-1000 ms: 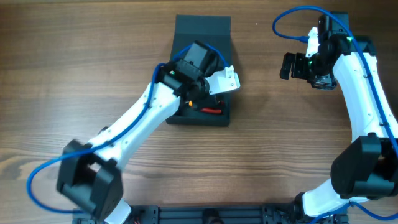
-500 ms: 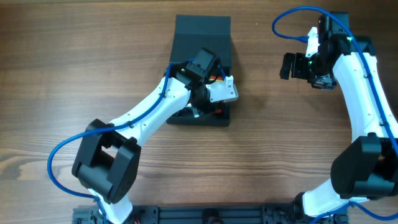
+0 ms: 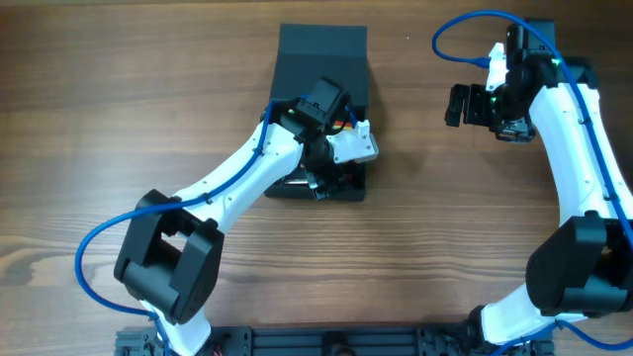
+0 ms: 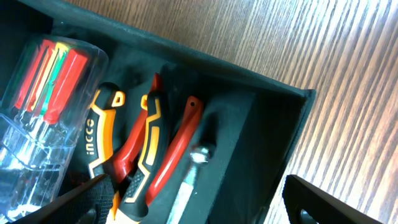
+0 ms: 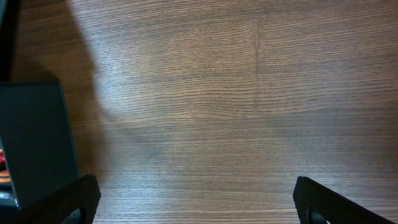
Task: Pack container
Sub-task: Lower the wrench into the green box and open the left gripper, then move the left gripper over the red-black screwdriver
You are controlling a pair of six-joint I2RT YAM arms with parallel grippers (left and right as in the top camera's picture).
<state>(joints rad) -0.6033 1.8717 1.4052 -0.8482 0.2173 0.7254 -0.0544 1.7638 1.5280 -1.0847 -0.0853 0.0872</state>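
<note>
I see the container (image 4: 273, 130) holding a clear screwdriver case (image 4: 43, 93), orange-handled pliers (image 4: 146, 137) and a red-handled tool (image 4: 183, 134). My left gripper (image 4: 193, 186), over them, and right gripper (image 5: 196, 186) both stand wide, empty.

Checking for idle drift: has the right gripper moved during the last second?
No. In the overhead view the right gripper hangs at the same spot, with the same gap to the right of the container.

Container (image 3: 321, 54) sits mid-table (image 3: 148, 99), its lid flap behind the box; in the box, by the left wrist view, a screwdriver case (image 4: 43, 106) lies left, pliers (image 4: 134, 155) beside it, a slim tool (image 4: 180, 155) right of them; left gripper (image 3: 326, 176) over the box, right gripper (image 3: 457, 104) well apart to the right.
</note>
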